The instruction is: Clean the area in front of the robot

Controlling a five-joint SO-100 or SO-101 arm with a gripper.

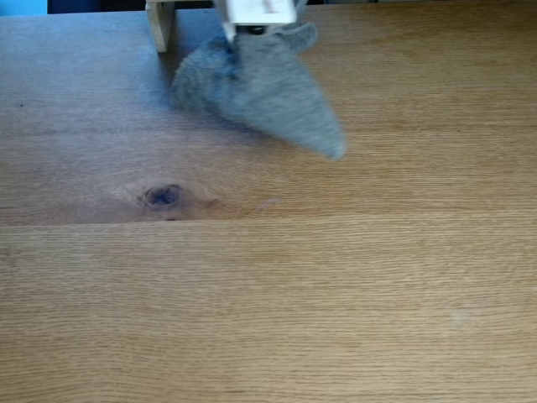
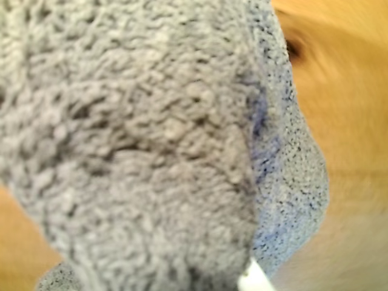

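Observation:
The area is a light-brown oak tabletop (image 1: 336,285) with fine grain. In the fixed view, at the top edge, the robot shows as a white plastic part (image 1: 262,10). Its gripper (image 1: 250,35) is shut on a grey terry cloth (image 1: 268,96). The cloth hangs from it in a cone, and its lower corner points right and trails on the wood. The fingertips are buried in the fabric. In the wrist view the cloth (image 2: 139,145) is very close, with one white fingertip (image 2: 254,280) at the bottom edge and blurred wood (image 2: 351,121) to the right.
A dark knot (image 1: 162,196) sits left of centre, just above a plank seam (image 1: 377,217) that runs across the table. A pale wooden post (image 1: 160,21) stands at the top left, close to the cloth. A faint pale speck (image 1: 457,316) lies at the lower right.

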